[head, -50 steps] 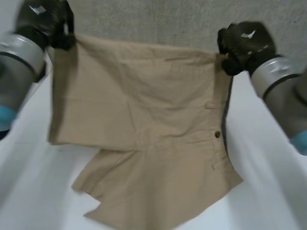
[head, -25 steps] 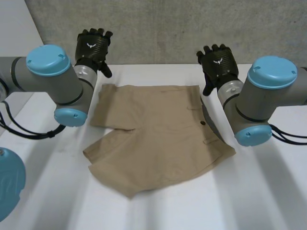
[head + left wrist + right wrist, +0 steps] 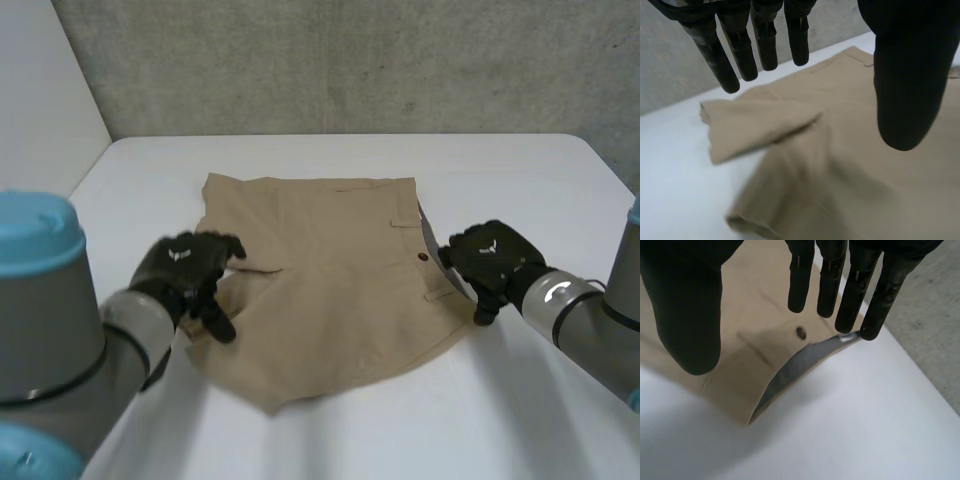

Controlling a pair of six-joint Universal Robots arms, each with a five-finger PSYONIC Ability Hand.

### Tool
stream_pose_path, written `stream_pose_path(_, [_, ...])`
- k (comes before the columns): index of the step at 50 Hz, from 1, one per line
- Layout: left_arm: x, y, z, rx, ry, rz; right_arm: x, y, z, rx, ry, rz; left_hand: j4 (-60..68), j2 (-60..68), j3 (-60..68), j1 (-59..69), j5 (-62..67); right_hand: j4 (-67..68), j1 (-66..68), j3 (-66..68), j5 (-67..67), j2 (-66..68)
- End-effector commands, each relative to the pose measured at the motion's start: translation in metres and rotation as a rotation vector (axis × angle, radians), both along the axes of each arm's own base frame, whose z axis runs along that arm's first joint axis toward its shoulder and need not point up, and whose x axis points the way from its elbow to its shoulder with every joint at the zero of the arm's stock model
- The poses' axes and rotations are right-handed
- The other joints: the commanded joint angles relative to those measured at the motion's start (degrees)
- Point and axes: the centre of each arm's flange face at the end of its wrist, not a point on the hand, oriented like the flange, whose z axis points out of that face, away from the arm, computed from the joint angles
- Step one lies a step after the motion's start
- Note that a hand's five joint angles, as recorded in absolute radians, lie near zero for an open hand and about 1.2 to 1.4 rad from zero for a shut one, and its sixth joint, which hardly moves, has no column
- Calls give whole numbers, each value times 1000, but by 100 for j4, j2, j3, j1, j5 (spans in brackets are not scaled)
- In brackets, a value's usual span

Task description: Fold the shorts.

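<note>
The tan shorts (image 3: 320,260) lie flat on the white table (image 3: 520,180), one leg folded over, the waistband with its dark button (image 3: 422,257) at their right side. My left hand (image 3: 188,272) hovers at the shorts' left edge by the folded leg. In the left wrist view its fingers (image 3: 760,40) are straight and apart from the thumb, above the cloth (image 3: 840,150), holding nothing. My right hand (image 3: 495,262) is at the waistband edge. Its fingers (image 3: 827,280) are straight over the button (image 3: 801,332) and the gaping waistband (image 3: 790,370), also empty.
A grey concrete wall (image 3: 350,60) runs behind the table's far edge, and a white panel (image 3: 40,100) stands at the left. Bare tabletop lies to the right of the shorts and along the near edge (image 3: 420,430).
A second ago both hands held the shorts up by the top edge. They let go, the shorts settled on the table, and both hands have come back to the shorts' near sides.
</note>
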Motion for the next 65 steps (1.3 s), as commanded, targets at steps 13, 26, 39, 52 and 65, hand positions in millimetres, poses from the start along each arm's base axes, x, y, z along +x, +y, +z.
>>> stream_pose_path(13, [5,61,-41,194,-1,-48,-12,-10,-40,43,-7,112,1358,1366,1364,1394,1338,1377,1821,1377,1510,1379])
stream_pose_path(26, [-3,47,-56,155,-7,8,-10,-18,-47,4,-13,107,1207,1214,1212,1243,1187,4998,5441,4998,5131,5000])
stream_pose_path(39, [-23,52,-72,188,-12,-35,-10,-20,-45,52,-80,50,1022,1029,1027,1058,1002,5022,5465,5022,5155,5024])
stream_pose_path(52, [-30,28,-83,98,-40,108,-12,-22,-41,71,-110,-57,1089,1096,1094,1124,1069,5022,5465,5022,5155,5024])
stream_pose_path(65, [-30,5,-81,39,2,155,-5,-13,-40,99,-129,-126,3159,3166,3164,3195,3139,5022,5465,5022,5155,5024])
